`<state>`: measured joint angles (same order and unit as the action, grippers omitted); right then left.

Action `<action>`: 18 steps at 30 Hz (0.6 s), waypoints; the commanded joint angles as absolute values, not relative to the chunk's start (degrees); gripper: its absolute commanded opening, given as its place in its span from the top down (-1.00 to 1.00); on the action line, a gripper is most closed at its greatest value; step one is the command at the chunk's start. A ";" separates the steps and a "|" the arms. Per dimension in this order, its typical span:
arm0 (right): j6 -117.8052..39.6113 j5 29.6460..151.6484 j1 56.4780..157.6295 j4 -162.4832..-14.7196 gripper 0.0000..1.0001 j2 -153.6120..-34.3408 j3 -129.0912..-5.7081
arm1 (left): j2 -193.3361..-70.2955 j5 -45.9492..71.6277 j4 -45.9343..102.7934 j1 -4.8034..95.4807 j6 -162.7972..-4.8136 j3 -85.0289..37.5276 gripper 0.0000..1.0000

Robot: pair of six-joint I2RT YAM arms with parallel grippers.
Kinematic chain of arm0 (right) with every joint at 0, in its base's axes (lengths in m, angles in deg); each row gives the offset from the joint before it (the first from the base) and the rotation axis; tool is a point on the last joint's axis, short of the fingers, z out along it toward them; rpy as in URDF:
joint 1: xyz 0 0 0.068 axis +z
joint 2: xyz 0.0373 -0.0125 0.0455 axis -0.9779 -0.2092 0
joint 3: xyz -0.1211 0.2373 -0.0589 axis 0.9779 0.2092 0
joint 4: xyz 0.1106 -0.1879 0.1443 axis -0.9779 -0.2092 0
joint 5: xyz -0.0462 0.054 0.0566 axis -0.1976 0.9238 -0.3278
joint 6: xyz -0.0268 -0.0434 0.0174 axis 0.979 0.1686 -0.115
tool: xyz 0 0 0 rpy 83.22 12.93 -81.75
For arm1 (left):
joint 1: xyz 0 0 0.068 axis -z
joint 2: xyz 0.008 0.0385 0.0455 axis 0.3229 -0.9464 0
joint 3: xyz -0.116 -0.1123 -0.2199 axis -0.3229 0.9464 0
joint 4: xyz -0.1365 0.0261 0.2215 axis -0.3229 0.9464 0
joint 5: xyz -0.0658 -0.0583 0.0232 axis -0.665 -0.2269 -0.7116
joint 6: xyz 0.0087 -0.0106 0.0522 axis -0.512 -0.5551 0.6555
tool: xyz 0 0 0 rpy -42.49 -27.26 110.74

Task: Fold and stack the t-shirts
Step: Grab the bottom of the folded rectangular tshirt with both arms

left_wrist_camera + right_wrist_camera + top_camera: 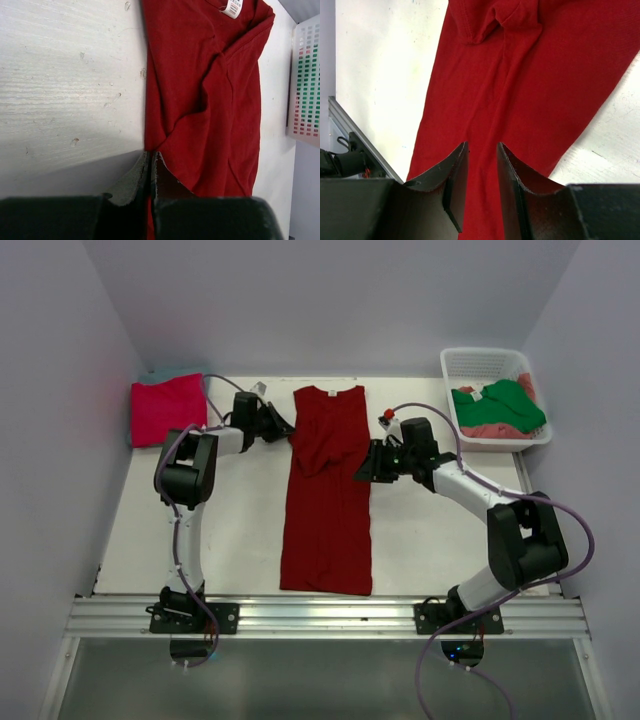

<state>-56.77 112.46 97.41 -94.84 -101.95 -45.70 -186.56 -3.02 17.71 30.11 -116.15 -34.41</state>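
Observation:
A dark red t-shirt [327,510] lies lengthwise down the middle of the table, collar at the far end and its upper left part folded inward. My left gripper [283,430] is at the shirt's upper left edge. In the left wrist view that gripper [151,152] is shut, with red cloth [210,100] pinched between its pads. My right gripper [360,470] hovers at the shirt's right edge. Seen from its own wrist, the right gripper [482,145] is open above the red cloth [520,75], with nothing between its fingers.
A folded magenta-pink t-shirt [165,410] lies at the far left corner, with a teal edge [160,373] showing behind it. A white lattice basket [480,353] at the far right holds a green t-shirt [510,405] over a salmon-pink one [495,430]. Walls close in on both sides.

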 commanded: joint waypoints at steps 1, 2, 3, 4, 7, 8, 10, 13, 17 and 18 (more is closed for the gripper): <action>-56.01 111.57 97.18 -94.33 0.35 -102.72 -46.08 | -183.41 -4.56 17.87 30.35 -115.99 -37.00 0.94; -56.01 111.57 97.26 -94.60 0.35 -102.81 -46.17 | -183.41 -4.74 17.70 30.35 -116.26 -37.88 0.94; -56.01 111.57 97.26 -94.60 0.35 -102.72 -46.26 | -183.41 -5.61 16.83 30.44 -116.52 -38.06 0.94; -56.01 111.48 97.26 -94.60 0.35 -102.72 -46.43 | -183.41 -5.97 16.13 30.35 -116.87 -38.33 0.94; -55.49 111.31 97.26 -95.21 0.35 -103.07 -46.87 | -183.85 -6.50 14.98 30.62 -117.84 -40.17 0.94; -55.49 111.39 97.18 -95.30 0.35 -103.16 -47.05 | -183.94 -6.67 14.63 30.70 -117.84 -41.13 0.94; -55.40 111.39 97.26 -95.30 0.35 -103.25 -47.05 | -184.20 -6.94 13.58 31.06 -117.84 -41.84 0.93; -55.48 111.48 97.26 -95.30 0.36 -103.33 -47.05 | -186.48 -7.37 13.48 31.32 -118.10 -44.82 0.92; -55.31 111.40 97.18 -95.74 0.36 -103.07 -47.22 | -190.61 -8.34 13.04 31.32 -119.25 -50.26 0.92; -55.31 111.31 97.26 -95.83 0.36 -102.90 -47.22 | -191.40 -8.34 12.87 31.41 -119.33 -51.24 0.91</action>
